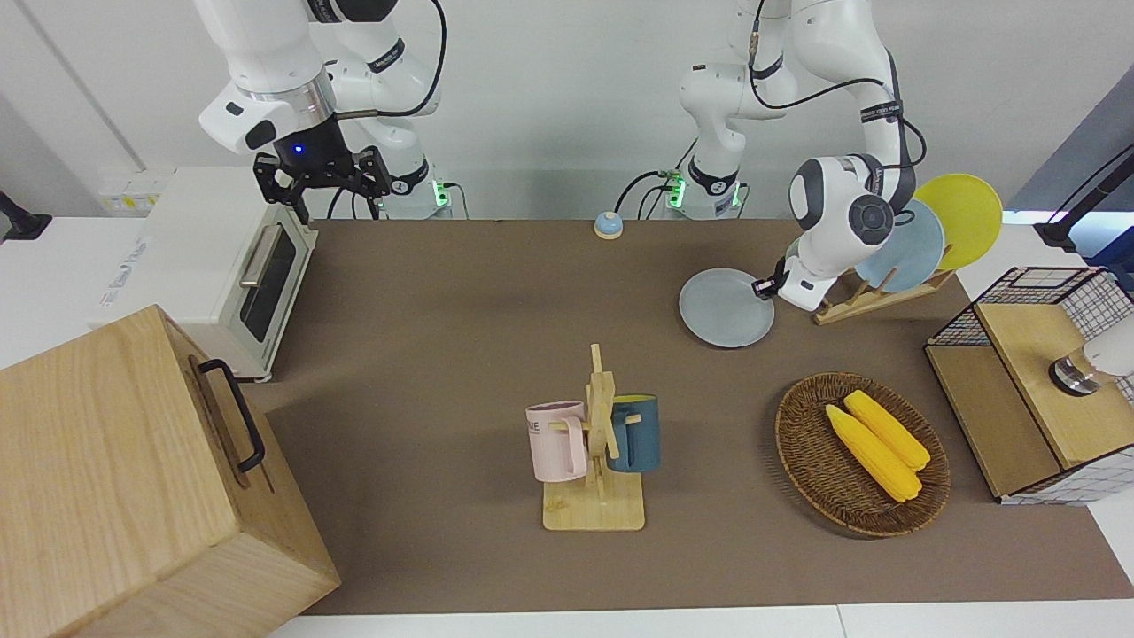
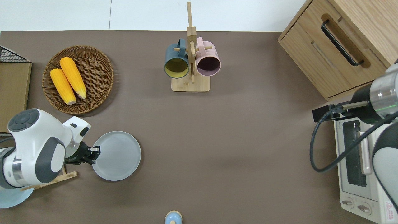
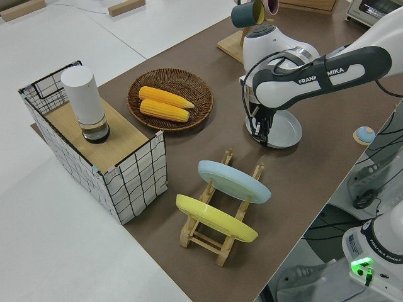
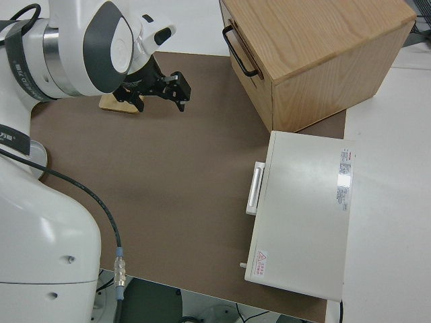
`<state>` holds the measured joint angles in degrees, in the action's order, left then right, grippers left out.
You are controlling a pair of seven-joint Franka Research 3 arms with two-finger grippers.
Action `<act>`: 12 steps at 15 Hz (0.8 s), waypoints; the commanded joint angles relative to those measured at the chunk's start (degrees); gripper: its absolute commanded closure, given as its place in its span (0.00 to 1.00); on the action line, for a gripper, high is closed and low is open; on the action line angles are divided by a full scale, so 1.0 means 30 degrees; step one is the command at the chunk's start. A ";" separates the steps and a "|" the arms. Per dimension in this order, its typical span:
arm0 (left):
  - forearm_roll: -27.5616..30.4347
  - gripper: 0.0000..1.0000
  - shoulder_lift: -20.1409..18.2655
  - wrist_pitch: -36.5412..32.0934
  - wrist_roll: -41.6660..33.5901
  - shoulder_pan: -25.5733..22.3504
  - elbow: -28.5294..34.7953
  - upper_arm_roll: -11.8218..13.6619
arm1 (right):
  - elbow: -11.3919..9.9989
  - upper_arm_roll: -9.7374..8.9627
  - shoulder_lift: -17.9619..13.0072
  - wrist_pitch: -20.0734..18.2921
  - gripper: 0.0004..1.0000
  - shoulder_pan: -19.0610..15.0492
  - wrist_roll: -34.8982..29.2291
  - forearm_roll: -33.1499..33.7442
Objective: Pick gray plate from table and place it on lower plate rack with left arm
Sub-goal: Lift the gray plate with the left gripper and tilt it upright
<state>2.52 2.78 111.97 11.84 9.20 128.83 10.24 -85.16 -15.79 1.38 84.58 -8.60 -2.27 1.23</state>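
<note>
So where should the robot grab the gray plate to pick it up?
By its thin raised rim, on the edge toward the left arm's end of the table. The gray plate lies flat, so its rim is probably the only part two fingers can pinch. The left gripper is already on that edge, coming in low and pointing mostly down, facing away from the lower plate rack.

- Bright, even room light from above; all views sharp, without glare.
- Soft shadows on the dull brown mat table (image 1: 443, 354), falling toward 5 o'clock under the woven brown wicker basket (image 2: 96, 62) in the overhead view.
</note>
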 commanded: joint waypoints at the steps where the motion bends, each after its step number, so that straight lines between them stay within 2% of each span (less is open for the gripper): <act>1: -0.0166 1.00 0.0188 -0.2017 -0.0050 -0.0139 -0.1866 0.0422 | 0.0172 -0.0332 -0.0022 -0.0273 0.02 -0.0355 -0.0239 0.0029; 6: -0.0137 1.00 0.0100 -0.4591 0.0096 -0.0167 -0.3886 0.0540 | 0.0172 -0.0332 -0.0051 -0.0272 0.02 -0.0384 -0.0239 0.0029; 12: -0.0400 1.00 0.0071 -0.7906 -0.0050 -0.0138 -0.6466 0.1330 | 0.0172 -0.0332 -0.0051 -0.0273 0.02 -0.0355 -0.0239 0.0029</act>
<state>2.31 2.72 92.74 11.84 9.11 113.60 13.28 -85.16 -15.79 1.38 84.58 -8.60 -2.27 1.23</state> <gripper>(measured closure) 0.982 0.013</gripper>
